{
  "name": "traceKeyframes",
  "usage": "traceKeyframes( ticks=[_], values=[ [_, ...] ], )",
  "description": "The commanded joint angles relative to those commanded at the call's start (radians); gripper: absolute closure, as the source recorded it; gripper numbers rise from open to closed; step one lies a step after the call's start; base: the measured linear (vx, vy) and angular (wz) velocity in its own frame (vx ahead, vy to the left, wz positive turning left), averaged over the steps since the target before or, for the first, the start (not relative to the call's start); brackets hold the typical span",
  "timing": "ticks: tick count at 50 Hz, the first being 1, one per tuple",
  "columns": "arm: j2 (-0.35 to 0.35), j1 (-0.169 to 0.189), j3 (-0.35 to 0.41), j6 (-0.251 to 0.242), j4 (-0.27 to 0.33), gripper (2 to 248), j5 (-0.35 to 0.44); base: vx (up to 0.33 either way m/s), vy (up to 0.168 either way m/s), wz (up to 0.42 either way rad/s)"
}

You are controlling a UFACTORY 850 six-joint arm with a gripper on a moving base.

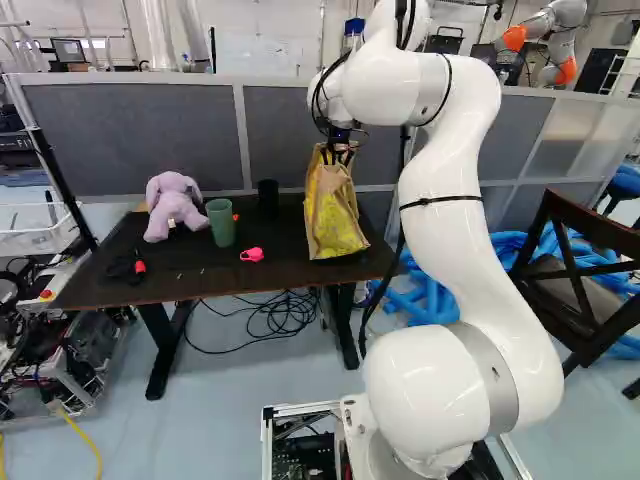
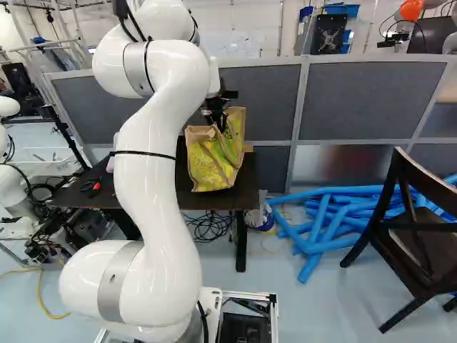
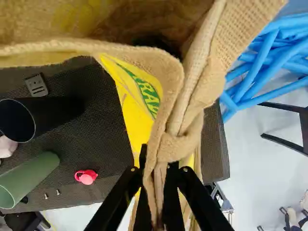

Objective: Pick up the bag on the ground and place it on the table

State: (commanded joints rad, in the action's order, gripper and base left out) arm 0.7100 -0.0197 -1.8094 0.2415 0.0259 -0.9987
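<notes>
Tan-and-yellow, pinched by the bunched top: woven bag (image 1: 333, 212) in a nearly closed, black two-fingered gripper (image 3: 158, 161), upright near the dark tabletop's (image 1: 205, 272) right edge, presumably for level landing.

At the top of the yellow and tan bag (image 1: 335, 215), my gripper (image 1: 339, 158) has it over the right end of the dark table (image 1: 180, 272) in the left base view; whether its bottom touches, I can't tell. Left of it I see a lilac plush toy (image 1: 171, 206) beside a green cup (image 1: 221, 223), a black cup (image 1: 268, 194) and a small pink item (image 1: 252, 254). Black cables (image 1: 275, 318) lie beneath the table, and blue tubes (image 1: 432, 296) lie near a dark chair (image 1: 540, 228).
</notes>
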Motion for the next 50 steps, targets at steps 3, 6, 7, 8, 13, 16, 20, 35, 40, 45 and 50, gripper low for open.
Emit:
traceKeyframes(
  ticks=[3, 6, 7, 8, 13, 16, 20, 35, 40, 45, 50],
  values=[
    [0.000, 0.000, 0.000, 0.000, 0.000, 206, 0.000, 0.000, 0.000, 0.000],
    [0.000, 0.000, 0.000, 0.000, 0.000, 206, 0.000, 0.000, 0.000, 0.000],
    [0.000, 0.000, 0.000, 0.000, 0.000, 171, 0.000, 0.000, 0.000, 0.000],
    [0.000, 0.000, 0.000, 0.000, 0.000, 171, 0.000, 0.000, 0.000, 0.000],
    [0.000, 0.000, 0.000, 0.000, 0.000, 137, 0.000, 0.000, 0.000, 0.000],
    [0.000, 0.000, 0.000, 0.000, 0.000, 137, 0.000, 0.000, 0.000, 0.000],
    [0.000, 0.000, 0.000, 0.000, 0.000, 102, 0.000, 0.000, 0.000, 0.000],
    [0.000, 0.000, 0.000, 0.000, 0.000, 4, 0.000, 0.000, 0.000, 0.000],
    [-0.004, 0.000, 0.001, 0.000, 0.000, 3, 0.000, 0.000, 0.000, 0.000],
    [-0.014, 0.000, 0.003, 0.000, 0.000, 3, 0.000, 0.000, 0.000, 0.000],
    [-0.025, 0.000, 0.005, 0.000, 0.000, 3, 0.000, 0.000, 0.000, 0.000]
  ],
)
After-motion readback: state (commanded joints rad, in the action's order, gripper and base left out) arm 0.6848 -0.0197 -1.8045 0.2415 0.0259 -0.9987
